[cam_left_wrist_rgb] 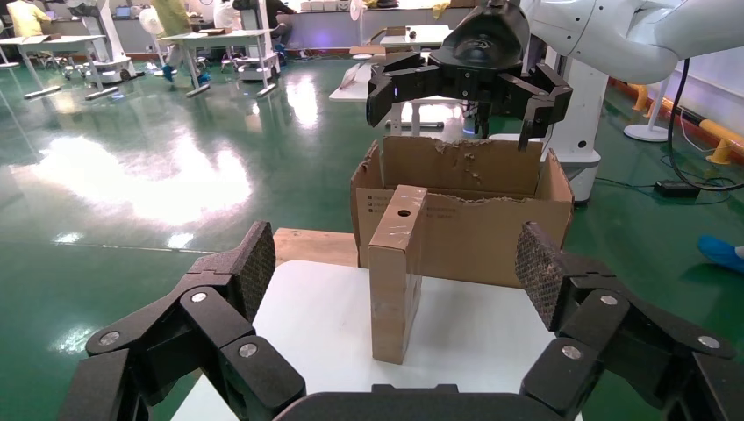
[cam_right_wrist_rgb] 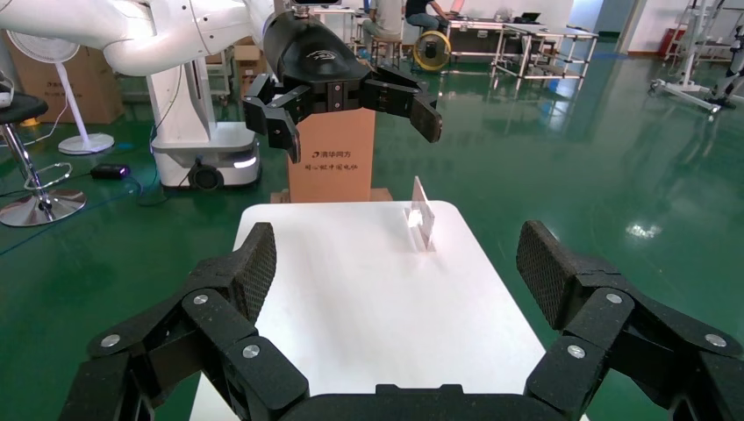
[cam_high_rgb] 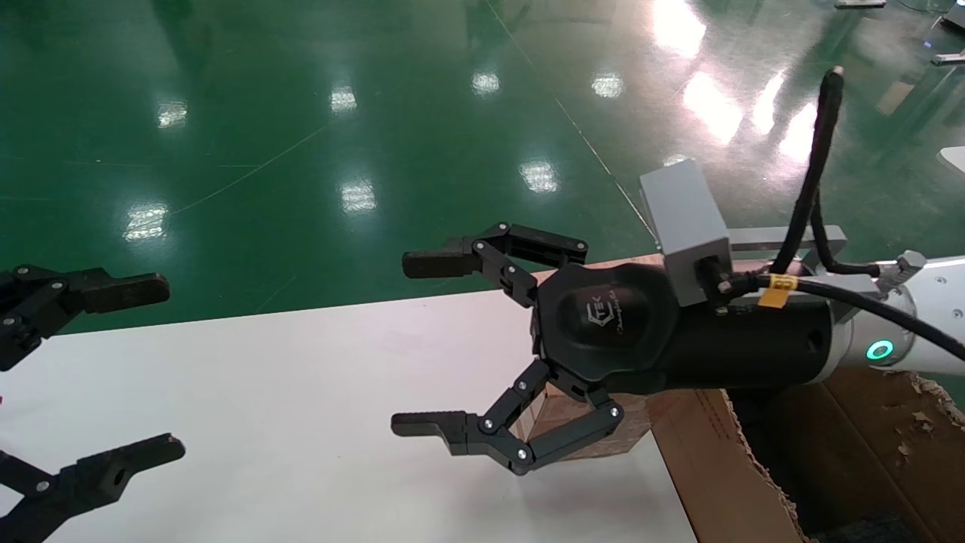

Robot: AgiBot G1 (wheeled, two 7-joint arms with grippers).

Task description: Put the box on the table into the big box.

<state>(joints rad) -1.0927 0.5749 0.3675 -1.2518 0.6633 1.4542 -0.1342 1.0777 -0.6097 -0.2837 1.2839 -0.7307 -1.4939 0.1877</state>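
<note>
The small brown box (cam_left_wrist_rgb: 397,272) stands upright on a narrow side on the white table (cam_left_wrist_rgb: 491,324), its round hole facing up, just in front of the big cardboard carton (cam_left_wrist_rgb: 474,232). In the head view the small box (cam_high_rgb: 565,422) is mostly hidden under my right gripper (cam_high_rgb: 407,343), which hovers open and empty above it. The carton (cam_high_rgb: 724,475) sits at the table's (cam_high_rgb: 301,392) right end. My left gripper (cam_high_rgb: 170,368) is open and empty over the table's left end. In the left wrist view the left gripper (cam_left_wrist_rgb: 395,263) faces the small box from a distance.
A reddish plywood board (cam_left_wrist_rgb: 316,246) lies beside the carton beyond the table's edge. A small clear upright plate (cam_right_wrist_rgb: 422,215) stands on the table (cam_right_wrist_rgb: 351,289) near its far left end. A printed brown carton (cam_right_wrist_rgb: 333,162) stands on the floor past that end. Green floor surrounds the table.
</note>
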